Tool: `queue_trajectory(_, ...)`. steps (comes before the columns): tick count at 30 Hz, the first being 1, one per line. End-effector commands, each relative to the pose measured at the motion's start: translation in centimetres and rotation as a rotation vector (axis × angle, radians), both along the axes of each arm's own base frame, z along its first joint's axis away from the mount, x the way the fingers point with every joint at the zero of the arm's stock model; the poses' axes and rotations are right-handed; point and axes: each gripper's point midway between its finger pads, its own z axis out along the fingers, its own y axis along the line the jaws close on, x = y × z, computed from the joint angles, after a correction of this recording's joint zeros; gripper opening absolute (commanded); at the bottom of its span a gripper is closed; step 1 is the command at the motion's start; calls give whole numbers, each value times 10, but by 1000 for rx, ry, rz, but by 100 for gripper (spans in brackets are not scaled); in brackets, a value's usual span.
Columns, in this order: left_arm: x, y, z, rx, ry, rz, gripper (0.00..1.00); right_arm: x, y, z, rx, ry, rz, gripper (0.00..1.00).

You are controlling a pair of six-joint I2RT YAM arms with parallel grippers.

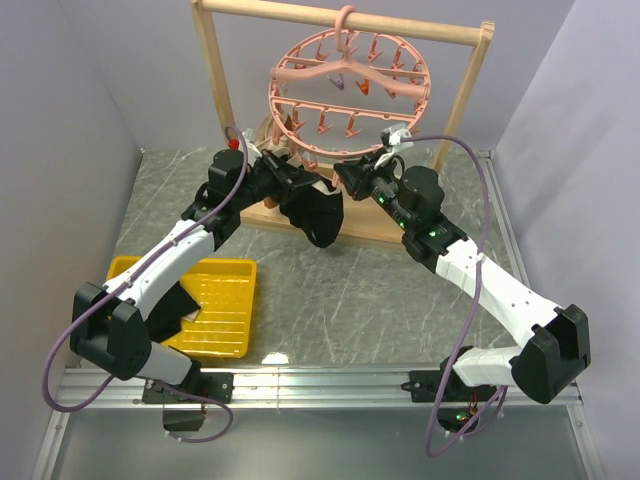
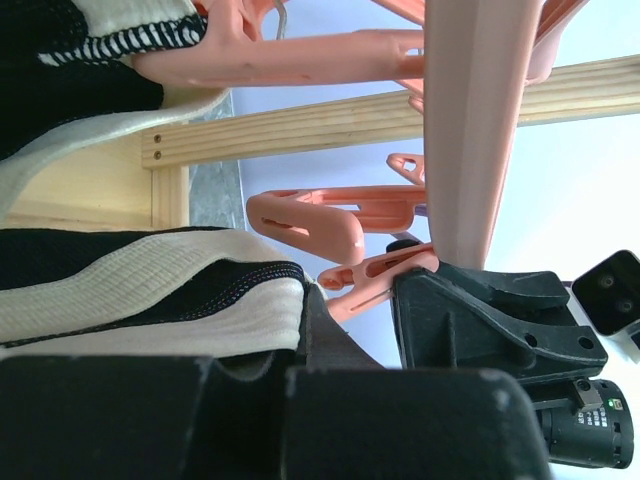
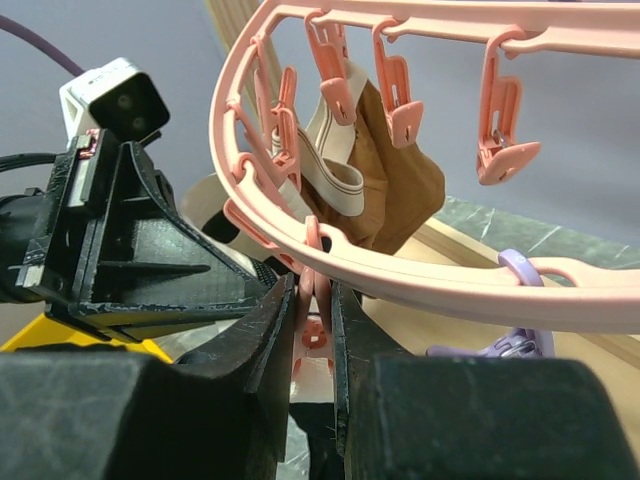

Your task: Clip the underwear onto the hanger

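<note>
Your left gripper [image 1: 290,185] is clamped shut on the underwear [image 1: 318,218], held up just under the near rim of the hanger [image 3: 430,288]. In the left wrist view the tan waistband [image 2: 150,290] runs flat across the left half of the frame, with its long axis roughly along the ring's near edge. The black body droops down from it toward the table [image 1: 350,300].

Your right gripper [image 3: 315,300] has its jaws narrowed on a pink peg [image 3: 314,335] dangling from that rim, right beside the left fingers.

The hanger hangs by its hook from the top bar of the wooden frame [image 1: 217,90], its ring tilted. A brown-and-cream garment [image 3: 400,190] is clipped at the left side. A yellow tray [image 1: 225,300] lies near your left arm.
</note>
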Motion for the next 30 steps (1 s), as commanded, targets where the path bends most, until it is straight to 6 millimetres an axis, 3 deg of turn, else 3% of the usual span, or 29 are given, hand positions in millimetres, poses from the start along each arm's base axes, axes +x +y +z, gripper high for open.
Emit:
queue_trajectory(1,2,-3,37,-67,-64,6,0,-6,8,-35,-86,64,23,0)
queue_trajectory(11,6,-9,49,-98,-78,6,0,-8,14,-47,-110,69,23,0)
queue_trajectory(23,11,-4,54,-111,-90,32,0,2,-2,-55,-170,79,-75,0)
queue_trajectory(30,14,-1,60,-121,-105,38,0,1,0,-64,-186,99,-65,0)
